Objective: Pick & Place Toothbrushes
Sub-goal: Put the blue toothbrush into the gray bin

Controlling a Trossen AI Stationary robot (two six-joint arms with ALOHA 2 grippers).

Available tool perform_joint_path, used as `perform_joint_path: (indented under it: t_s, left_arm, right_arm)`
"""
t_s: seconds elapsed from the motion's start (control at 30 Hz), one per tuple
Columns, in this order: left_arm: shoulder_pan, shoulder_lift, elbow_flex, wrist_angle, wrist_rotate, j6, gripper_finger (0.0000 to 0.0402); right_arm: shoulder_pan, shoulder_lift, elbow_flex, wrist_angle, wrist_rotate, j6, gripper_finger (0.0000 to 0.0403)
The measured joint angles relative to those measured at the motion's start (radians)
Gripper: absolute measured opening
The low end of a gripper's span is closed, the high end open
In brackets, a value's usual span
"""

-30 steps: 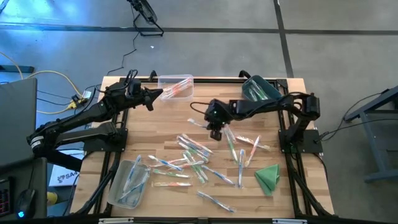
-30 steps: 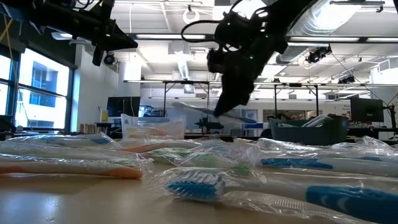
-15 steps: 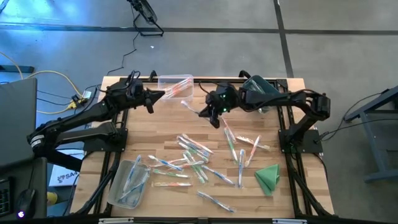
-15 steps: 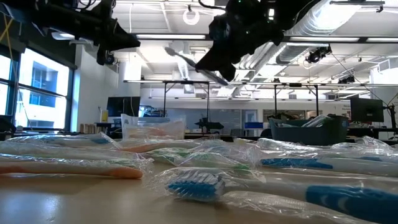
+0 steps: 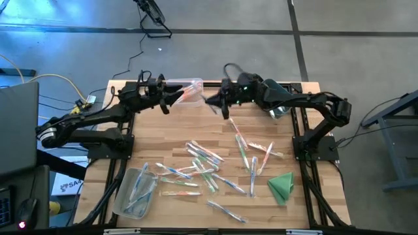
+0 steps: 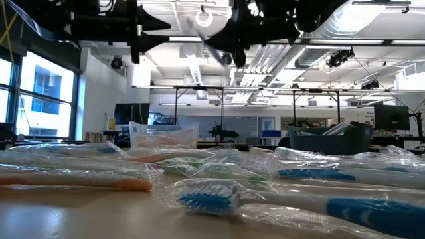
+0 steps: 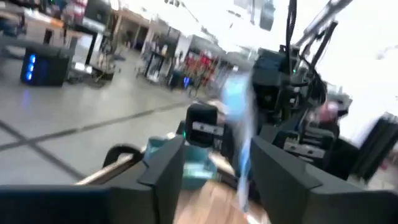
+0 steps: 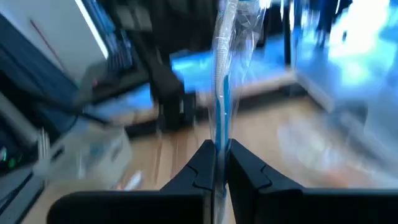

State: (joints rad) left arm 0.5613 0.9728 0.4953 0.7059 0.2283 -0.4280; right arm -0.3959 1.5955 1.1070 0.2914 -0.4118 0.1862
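Since a second ago the right gripper [image 5: 219,104] has risen from the table's middle to its far edge, pinching a wrapped blue toothbrush [image 8: 224,93] whose long axis runs crosswise to the pressed fingers. The left gripper [image 5: 175,99] has slid toward it, fingers now spread and empty. Three bins show: a clear bin [image 5: 185,86], a teal bin [image 5: 277,94], a near bin [image 5: 134,192]. Roughly twenty toothbrushes [image 5: 209,163] lie scattered at mixed angles beside one green cloth [image 5: 281,186].

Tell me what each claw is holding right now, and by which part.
The right claw pinches a wrapped blue toothbrush partway along its length. The left claw is open, holding nothing.
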Motion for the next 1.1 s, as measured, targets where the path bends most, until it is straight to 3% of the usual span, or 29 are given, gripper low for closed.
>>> perform_joint_path:
  t_s: [0.13, 0.33, 0.7, 1.1]
  left_arm:
    - [0.0, 0.059, 0.0, 0.129, 0.001, -0.017, 0.0204]
    - [-0.006, 0.128, 0.003, 0.246, 0.041, -0.015, 0.0207]
    - [-0.143, 0.198, 0.148, 0.171, 0.004, 0.144, 0.0207]
    - [-0.206, 0.261, 0.226, 0.105, -0.043, 0.125, 0.0207]
  right_arm:
    - [-0.012, -0.019, 0.002, 0.072, 0.011, -0.004, 0.0012]
    - [-0.012, -0.019, 0.001, 0.075, 0.011, 0.008, 0.0012]
    - [-0.011, -0.018, 0.001, 0.074, -0.036, -0.037, 0.0012]
    - [-0.003, -0.018, 0.001, 0.065, -0.065, -0.086, 0.0012]
